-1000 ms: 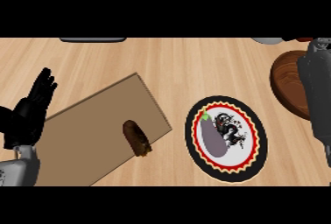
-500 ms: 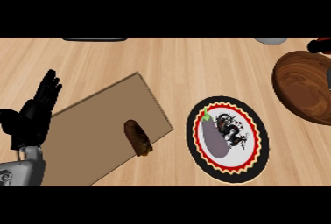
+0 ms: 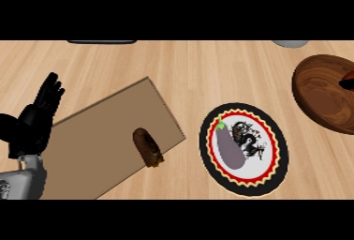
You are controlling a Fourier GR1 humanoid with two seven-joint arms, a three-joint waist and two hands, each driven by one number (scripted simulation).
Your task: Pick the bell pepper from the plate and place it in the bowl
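At left, left hand (image 3: pixel 36 123) rests, fingers straight; plate (image 3: pixel 243 149) holds an eggplant (image 3: pixel 230 146).

Kitchen, seen steeply from above. Light wood-plank counter (image 3: pixel 173 70) filling the frame. Brown cutting board (image 3: pixel 104 140) at lower left, lying askew, with a dark brown piece of food (image 3: pixel 147 147) on its right part. Decorated plate (image 3: pixel 243 149) at lower centre-right, red and yellow rim, purple eggplant (image 3: pixel 229 146) on it. Dark wooden bowl (image 3: pixel 325 93) at the right edge. All tableware and food, hence kitchen.
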